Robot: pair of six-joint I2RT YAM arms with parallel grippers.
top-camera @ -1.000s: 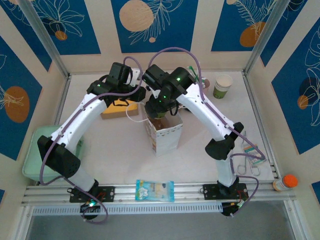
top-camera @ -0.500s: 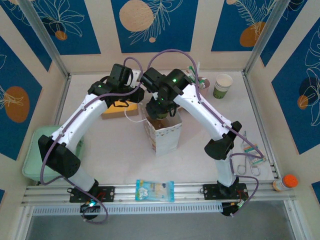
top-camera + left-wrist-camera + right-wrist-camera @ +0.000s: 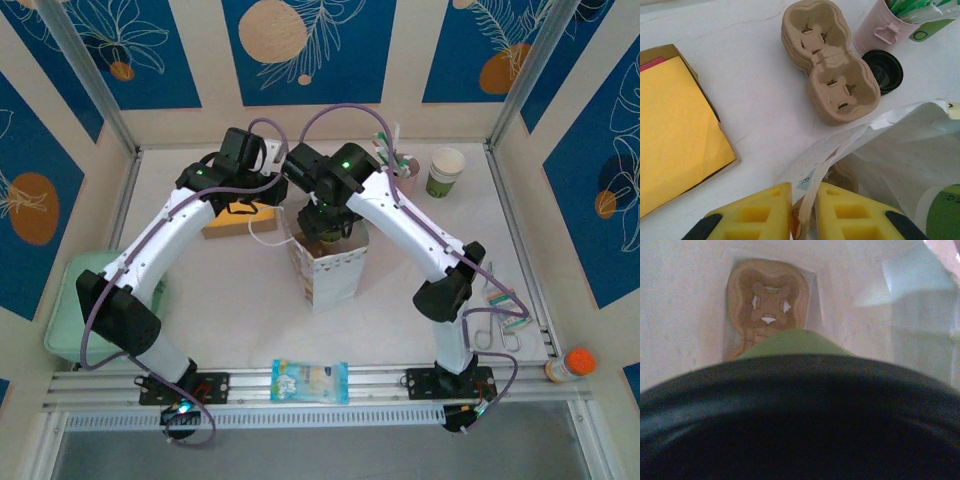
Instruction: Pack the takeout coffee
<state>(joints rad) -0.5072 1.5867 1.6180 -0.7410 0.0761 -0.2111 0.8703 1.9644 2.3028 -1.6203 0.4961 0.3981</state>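
QA: Bag?
Op: The white paper bag stood upright in the middle. I had both arms bent over its mouth, left gripper at the far-left rim, right gripper above the opening.
QA: Coffee?
Op: The takeout coffee sat mostly hidden under my right gripper. A second paper cup stood back right, well apart.

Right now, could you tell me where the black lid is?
In the left wrist view, upper right, the black lid lies on the table just below the pink cup, beside the pulp cup carriers.
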